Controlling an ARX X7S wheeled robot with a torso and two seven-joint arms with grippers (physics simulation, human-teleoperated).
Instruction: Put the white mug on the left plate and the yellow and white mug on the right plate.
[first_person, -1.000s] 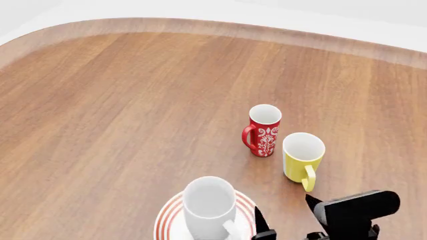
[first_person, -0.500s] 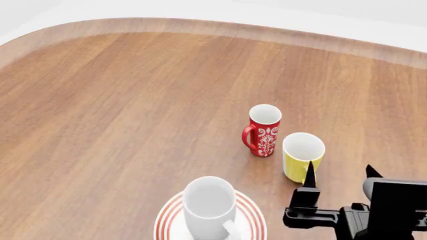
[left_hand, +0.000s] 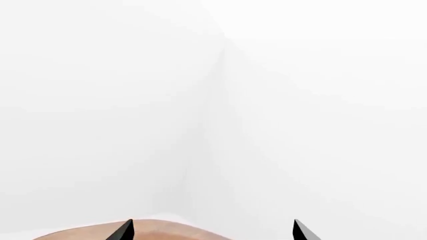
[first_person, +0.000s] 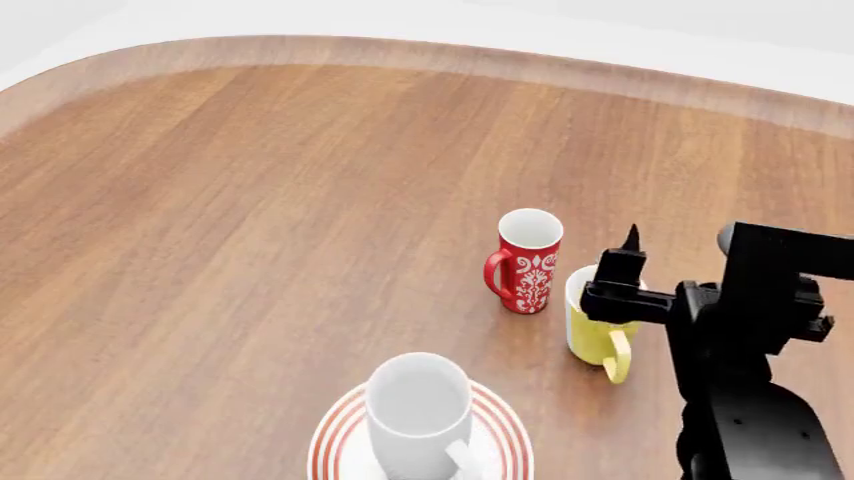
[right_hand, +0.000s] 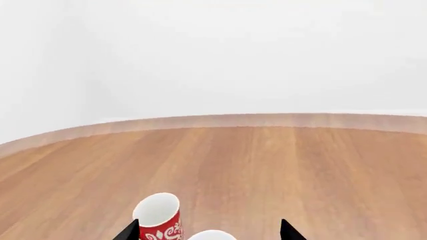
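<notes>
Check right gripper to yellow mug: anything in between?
Nothing visible. The right gripper is open right over the yellow and white mug, fingertips apart in the wrist view. The red mug stands close beside the yellow one, apart from it, on the side away from the arm.

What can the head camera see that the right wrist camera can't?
Only the head view shows the white mug on a striped plate, plus the yellow mug's handle and the right arm. Both views show the white wall behind the table. Both show the red mug, the yellow mug, the right hand and the wooden table.
</notes>
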